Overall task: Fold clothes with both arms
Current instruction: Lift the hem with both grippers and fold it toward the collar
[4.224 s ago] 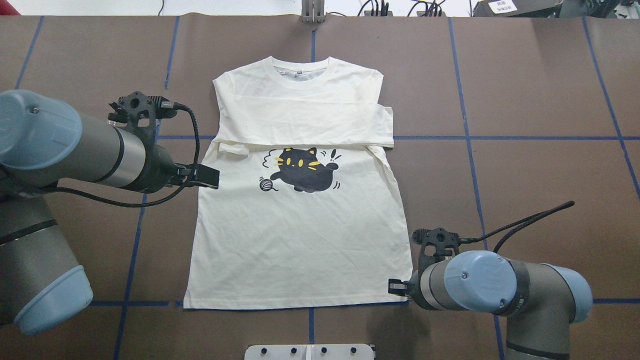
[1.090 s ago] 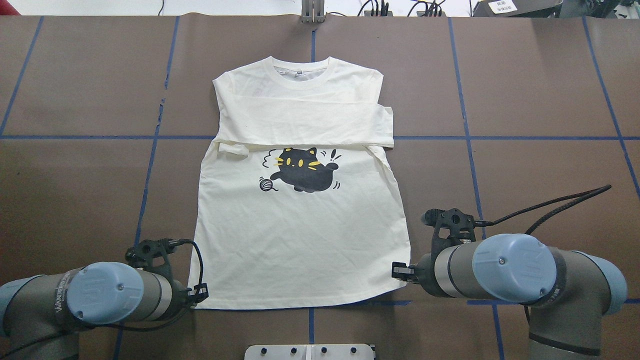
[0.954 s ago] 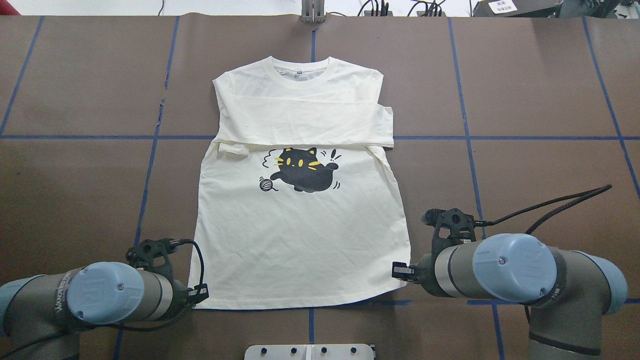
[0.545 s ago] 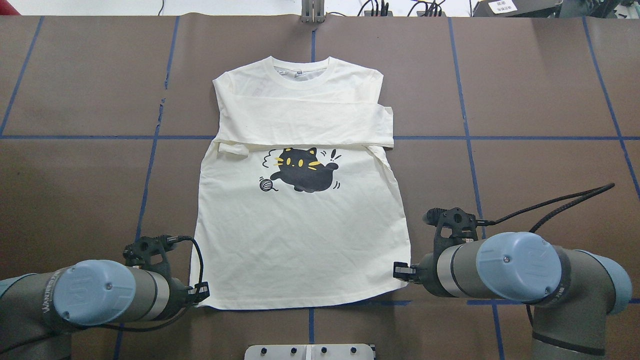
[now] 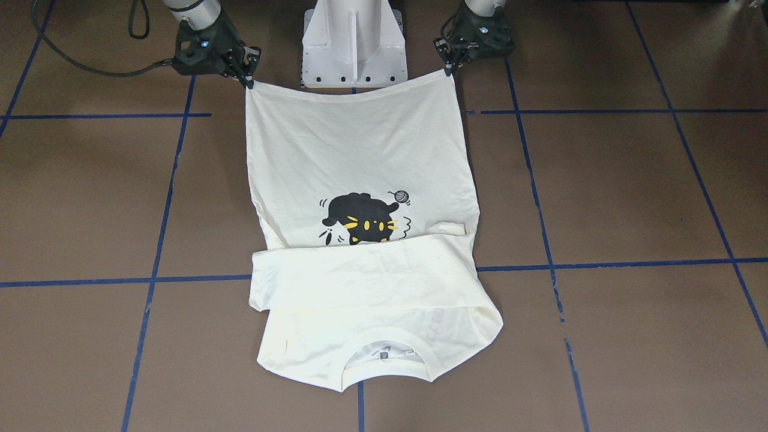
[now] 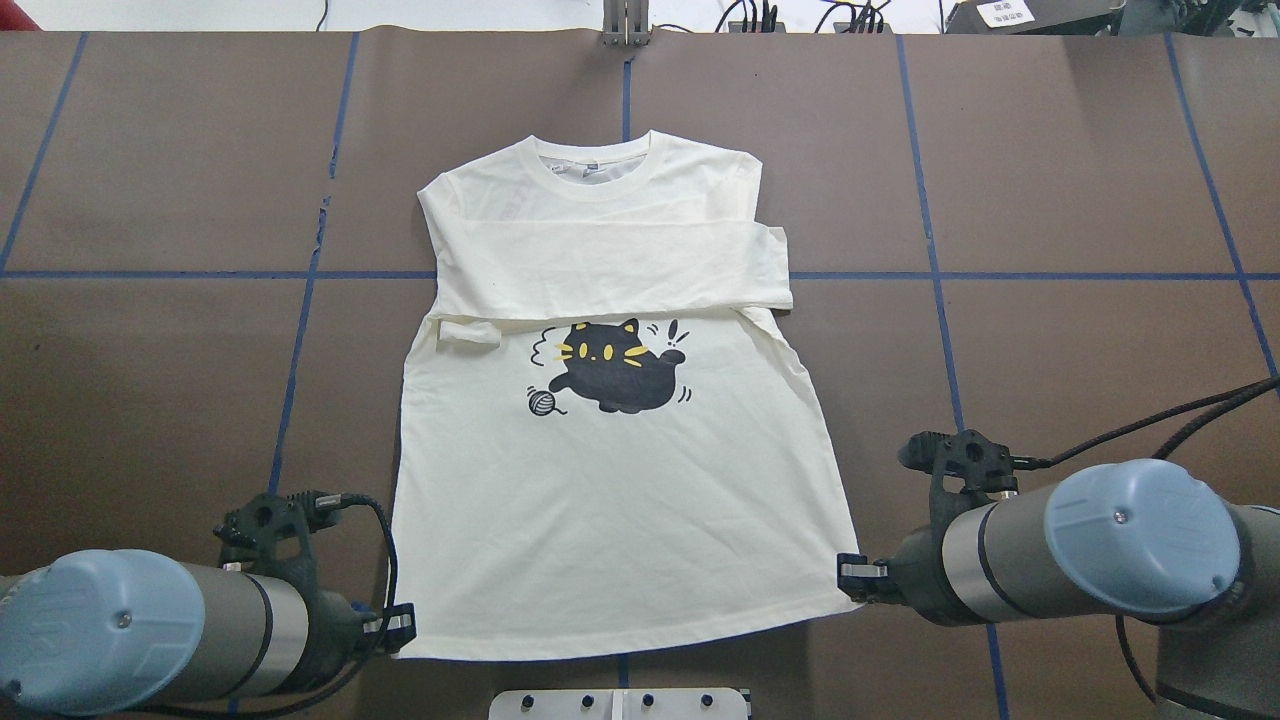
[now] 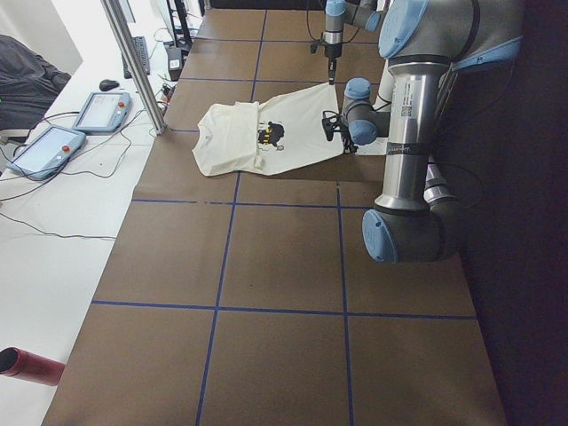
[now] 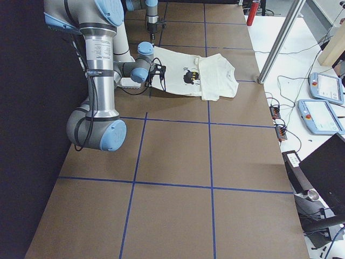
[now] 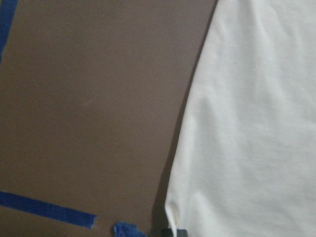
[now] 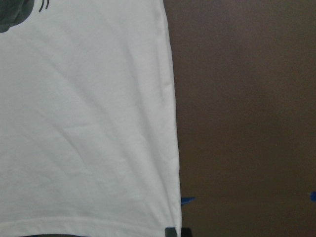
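The cream-white T-shirt (image 6: 620, 490) lies front up on the brown table, neckline away from me. Both sleeves are folded across the chest above the black cat print (image 6: 610, 365). No red lettering shows. My left gripper (image 6: 403, 630) is shut on the hem's left corner. My right gripper (image 6: 848, 572) is shut on the hem's right corner. In the front-facing view the left gripper (image 5: 447, 71) and the right gripper (image 5: 248, 81) hold the hem raised, sagging between them, near the base. The wrist views show shirt cloth (image 9: 252, 123) (image 10: 84, 123) running up from the fingertips.
The white pedestal base (image 5: 353, 42) stands just behind the held hem. Blue tape lines (image 6: 930, 275) cross the brown table cover. Beyond the far edge are a metal post (image 7: 133, 62) and teach pendants (image 7: 98, 111). A red bottle (image 7: 31, 366) lies off the table's end.
My left arm came down from the sleeve to the hem corner. Both grippers, holding the hem corners, have lifted them. The whole shirt slid a little toward me.
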